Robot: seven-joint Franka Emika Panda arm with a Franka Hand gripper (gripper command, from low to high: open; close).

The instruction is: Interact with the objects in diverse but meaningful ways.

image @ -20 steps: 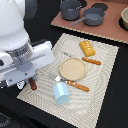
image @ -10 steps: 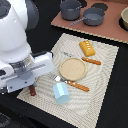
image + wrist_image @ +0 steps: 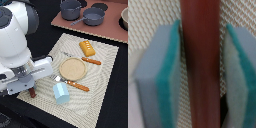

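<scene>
The pincer (image 3: 200, 65) stands closed on the thin dark-brown stick (image 3: 201, 60), which runs upright between the two padded fingers (image 3: 165, 75); in the wrist view both teal-edged pads press against its sides, with the woven mat (image 3: 107, 75) behind; in the exterior view the stick's lower end (image 3: 32, 92) shows below the white arm, at the mat's near corner on the exterior view's left, whether touching the mat I cannot tell; the light blue faceted cup (image 3: 61, 92) lies just beside it toward the exterior view's right; beyond the cup rests a round tan plate (image 3: 73, 68) with an orange-handled piece of cutlery (image 3: 75, 85) along its near side; the ridged orange-yellow block (image 3: 87, 48) sits farther back on the mat, well apart from the pincer; grey pots (image 3: 80, 10) stand on a pinkish board behind.
</scene>
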